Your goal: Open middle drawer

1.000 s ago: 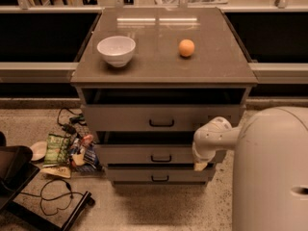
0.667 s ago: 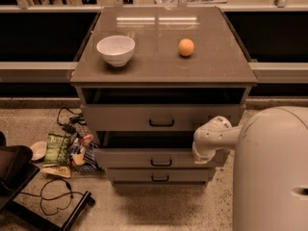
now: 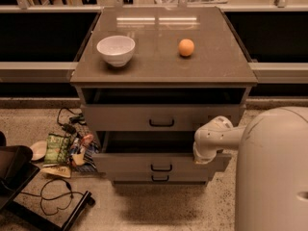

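Note:
The middle drawer (image 3: pixel 130 162) is the grey front with a small black bar handle (image 3: pixel 161 167). It stands pulled out from the cabinet, with its dark inside (image 3: pixel 144 142) showing behind the front. My gripper (image 3: pixel 204 154) sits at the end of the white arm (image 3: pixel 226 134), at the right top edge of this drawer's front. The top drawer (image 3: pixel 120 117) above it also stands a little way out. Only a narrow strip of the bottom drawer (image 3: pixel 130 178) shows below.
A white bowl (image 3: pixel 116 50) and an orange (image 3: pixel 186 47) rest on the cabinet top (image 3: pixel 159 66). My white body (image 3: pixel 274 172) fills the lower right. Snack bags (image 3: pixel 60 148), a plate, cables (image 3: pixel 53 196) and a black chair base (image 3: pixel 14 177) lie on the floor at the left.
The middle drawer's front has slid further out toward me, showing more of its inside. The arm's end has stayed where it was. Bowl and orange have not moved.

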